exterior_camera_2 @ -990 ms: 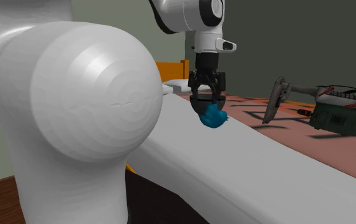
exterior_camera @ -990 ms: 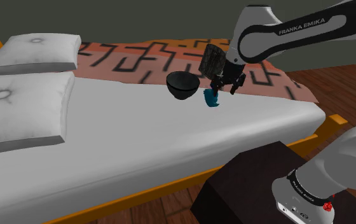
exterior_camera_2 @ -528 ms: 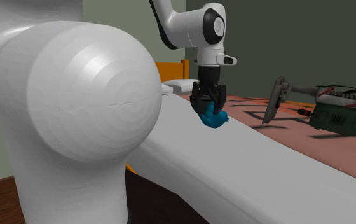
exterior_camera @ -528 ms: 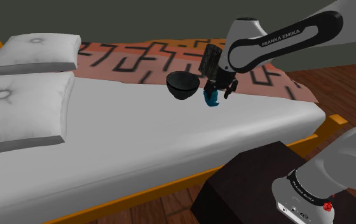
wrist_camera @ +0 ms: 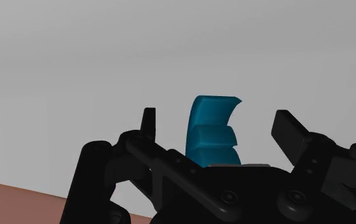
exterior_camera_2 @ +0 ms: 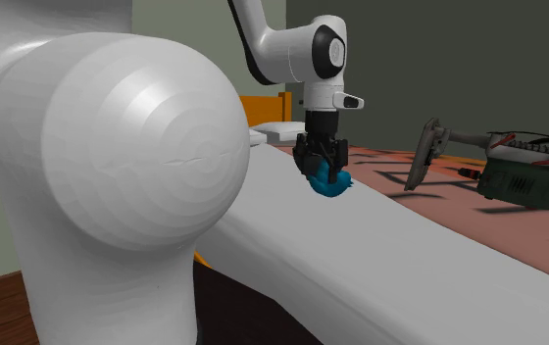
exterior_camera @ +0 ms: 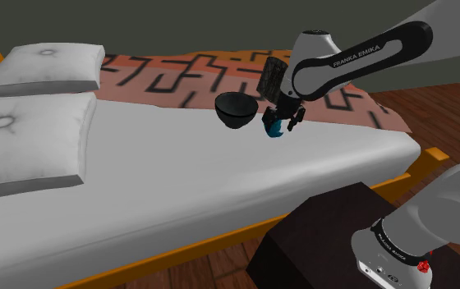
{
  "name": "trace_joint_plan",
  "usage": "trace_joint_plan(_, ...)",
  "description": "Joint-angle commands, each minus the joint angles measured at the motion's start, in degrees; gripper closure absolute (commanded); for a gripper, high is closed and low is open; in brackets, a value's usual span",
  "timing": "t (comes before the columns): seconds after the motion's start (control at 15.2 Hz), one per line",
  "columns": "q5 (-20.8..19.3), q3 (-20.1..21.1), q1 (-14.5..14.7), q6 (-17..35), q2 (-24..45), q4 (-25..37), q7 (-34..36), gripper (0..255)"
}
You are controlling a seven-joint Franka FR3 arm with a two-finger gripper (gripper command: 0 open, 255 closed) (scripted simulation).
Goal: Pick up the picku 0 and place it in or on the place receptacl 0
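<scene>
A small teal-blue object [exterior_camera: 274,126] [exterior_camera_2: 330,183] lies on the white bed sheet [exterior_camera: 187,172], just beside a black bowl [exterior_camera: 236,109] toward the shoulder view's right. My gripper [exterior_camera: 284,121] [exterior_camera_2: 324,169] is lowered over it and open. In the wrist view the teal-blue object [wrist_camera: 212,130] stands between the two black fingers [wrist_camera: 148,121], with a gap on each side, so nothing is clasped. The bowl sits upright near the edge of the patterned blanket [exterior_camera: 179,72].
A dark textured block [exterior_camera: 271,78] stands just behind the gripper. Two pillows [exterior_camera: 23,139] lie at the shoulder view's left. A green power tool [exterior_camera_2: 523,176] and a grey handle [exterior_camera_2: 426,155] rest on the blanket. The dark stand [exterior_camera: 319,246] is below the bed's orange frame.
The gripper has come down and slightly toward the bowl, from above the teal-blue object to around it. The object and the bowl have stayed in place.
</scene>
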Motion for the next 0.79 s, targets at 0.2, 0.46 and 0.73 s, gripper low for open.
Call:
trace_joint_plan(0.2,0.0,0.0,0.0,0.0,0.0,0.0,0.0,255)
trace_joint_plan(0.46,0.0,0.0,0.0,0.0,0.0,0.0,0.0,255)
trace_joint_plan(0.73,0.0,0.0,0.0,0.0,0.0,0.0,0.0,255)
